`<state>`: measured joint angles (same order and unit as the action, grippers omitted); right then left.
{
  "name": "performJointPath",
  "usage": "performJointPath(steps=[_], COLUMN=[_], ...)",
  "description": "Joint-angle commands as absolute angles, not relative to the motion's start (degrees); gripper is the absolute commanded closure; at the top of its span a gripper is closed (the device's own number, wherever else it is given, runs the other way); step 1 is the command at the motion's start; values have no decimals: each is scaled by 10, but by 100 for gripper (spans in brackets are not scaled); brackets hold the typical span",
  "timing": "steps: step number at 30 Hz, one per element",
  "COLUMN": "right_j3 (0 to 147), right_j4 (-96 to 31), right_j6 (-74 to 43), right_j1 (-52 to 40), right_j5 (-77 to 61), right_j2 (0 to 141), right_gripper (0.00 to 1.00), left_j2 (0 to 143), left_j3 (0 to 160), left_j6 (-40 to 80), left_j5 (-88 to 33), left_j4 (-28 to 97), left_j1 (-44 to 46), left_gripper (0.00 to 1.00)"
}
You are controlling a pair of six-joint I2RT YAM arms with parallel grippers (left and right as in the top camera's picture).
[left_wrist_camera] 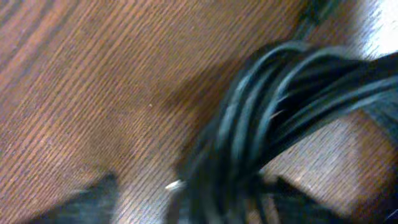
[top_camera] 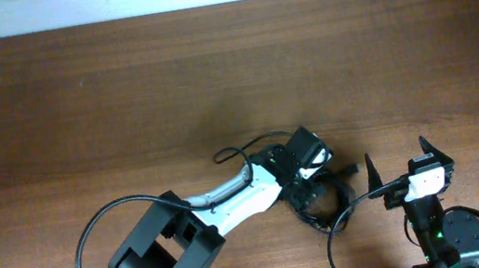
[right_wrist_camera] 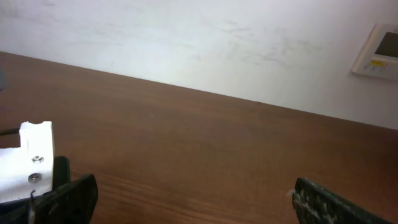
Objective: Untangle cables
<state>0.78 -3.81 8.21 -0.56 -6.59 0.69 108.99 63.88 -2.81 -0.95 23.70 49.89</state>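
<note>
The cables (top_camera: 327, 208) are a knot of thin black cords on the brown table, at the front right of centre. My left gripper (top_camera: 308, 188) reaches over from the left and sits right on the knot. In the left wrist view the cables (left_wrist_camera: 249, 124) fill the right half, blurred, and run down between the fingers. A small metallic plug tip (left_wrist_camera: 176, 184) sticks out at the left of the bundle. The left gripper (left_wrist_camera: 193, 200) is open, with bare table between its left finger (left_wrist_camera: 87, 202) and the cords. My right gripper (top_camera: 401, 164) stands wide open to the right of the knot, and between the right gripper (right_wrist_camera: 196, 188) tips there is only table.
A thick black wire loop (top_camera: 88, 259) hangs off the left arm's base at the front left. The right arm's base (top_camera: 448, 236) sits at the front right. The table's far edge (top_camera: 203, 7) meets a white wall, which carries a small panel (right_wrist_camera: 379, 50).
</note>
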Motion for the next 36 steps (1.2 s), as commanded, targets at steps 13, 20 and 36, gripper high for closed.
performJointPath(steps=[13,20,36], right_j3=[3,3,3], right_j4=[-39,-38,54], right_j6=[86,86,-180], right_j1=[-4,-4,-4], right_j5=[-69,-72,-203], right_j2=[2,2,2], right_gripper=[1,1,1], left_j2=[980,872,706], left_j3=[651,651,651], left_j6=[-28,-28,-6], left_j5=[127,170,237], left_j4=[236,236,318], left_j1=[501,501,501], left_gripper=[100,100,100])
